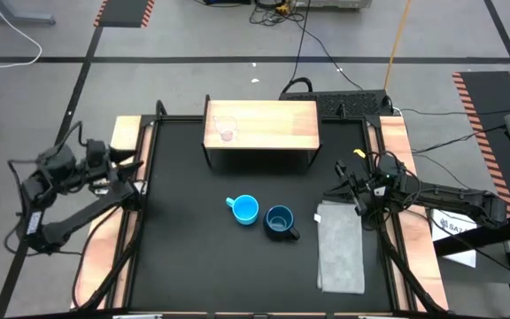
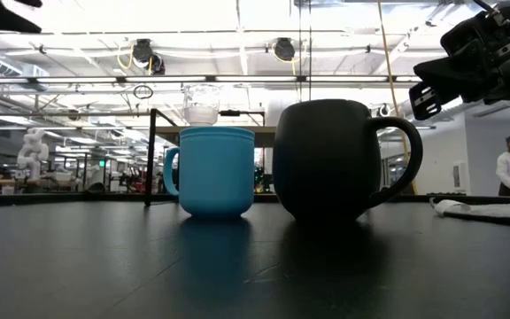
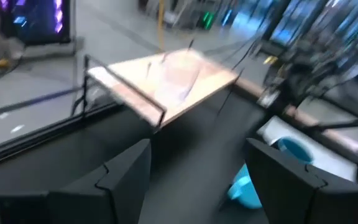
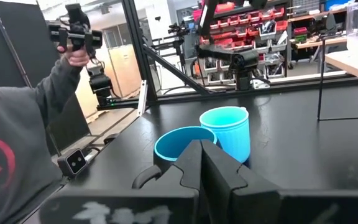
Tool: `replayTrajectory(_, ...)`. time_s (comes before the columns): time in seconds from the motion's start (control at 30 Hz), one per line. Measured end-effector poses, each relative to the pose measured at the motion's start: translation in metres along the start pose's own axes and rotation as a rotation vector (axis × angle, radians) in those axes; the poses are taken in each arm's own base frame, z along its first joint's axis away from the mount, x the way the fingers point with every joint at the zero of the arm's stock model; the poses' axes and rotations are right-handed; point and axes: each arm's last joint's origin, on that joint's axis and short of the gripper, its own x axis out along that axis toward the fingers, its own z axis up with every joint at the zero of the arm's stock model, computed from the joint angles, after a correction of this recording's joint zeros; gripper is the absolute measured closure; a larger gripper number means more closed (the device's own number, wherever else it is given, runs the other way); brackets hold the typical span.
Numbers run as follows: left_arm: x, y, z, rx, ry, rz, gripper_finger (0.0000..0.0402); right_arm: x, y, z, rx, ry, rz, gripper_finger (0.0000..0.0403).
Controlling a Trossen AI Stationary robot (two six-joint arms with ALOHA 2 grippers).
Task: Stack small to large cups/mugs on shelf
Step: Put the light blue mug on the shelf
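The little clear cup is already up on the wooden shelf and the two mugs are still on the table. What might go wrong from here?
The light-blue mug and navy mug stand close together, so fingers reaching for one may nudge the other. The clear cup looks light, and a mug set down beside it on the shelf could knock it off. The grey cloth lies near the right gripper and might snag.

Overhead down, table-level close, both share mugs (image 1: 262, 215)
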Motion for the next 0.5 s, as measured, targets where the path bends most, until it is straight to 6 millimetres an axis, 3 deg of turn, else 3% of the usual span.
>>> replayTrajectory(0.07, -0.005, 0.003, -0.015, -0.028, -0.048, -0.026, 0.014, 0.0, 0.0, 0.0, 0.001, 0.001, 0.0, 0.0403)
replayTrajectory(0.2, 0.003, 0.006, -0.026, -0.053, 0.061, -0.015, 0.014, 0.0, 0.0, 0.0, 0.002, 0.001, 0.0, 0.0403)
replayTrajectory(0.33, 0.016, 0.006, -0.026, -0.058, 0.031, -0.058, 0.014, 0.0, -0.001, -0.001, 0.009, 0.01, -0.003, 0.0403)
replayTrajectory(0.5, 0.016, 0.005, -0.024, -0.021, 0.002, -0.041, 0.014, 0.001, -0.001, -0.002, 0.017, 0.02, -0.003, 0.0403)
